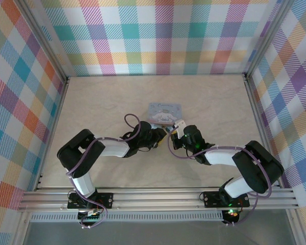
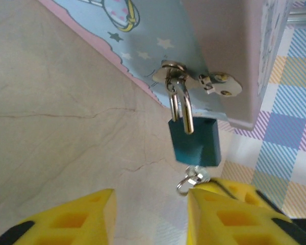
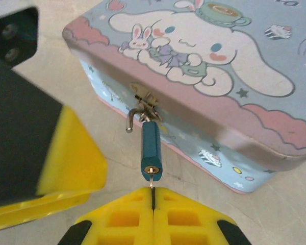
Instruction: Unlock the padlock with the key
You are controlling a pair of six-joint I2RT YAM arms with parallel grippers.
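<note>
Your left gripper (image 2: pixel 150 204) holds its fingers apart under the small blue-black metal padlock (image 2: pixel 195 143). Your right gripper (image 3: pixel 153 196) is squeezed tight, maybe pinching the tiny thin metal key (image 3: pixel 151 176).

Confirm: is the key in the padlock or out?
In. The key sticks out of the keyhole at the bottom of the padlock, just above the shut right fingers.

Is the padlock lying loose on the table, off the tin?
No, the padlock is hooked by its shackle through the latch on the front of the tin.
</note>
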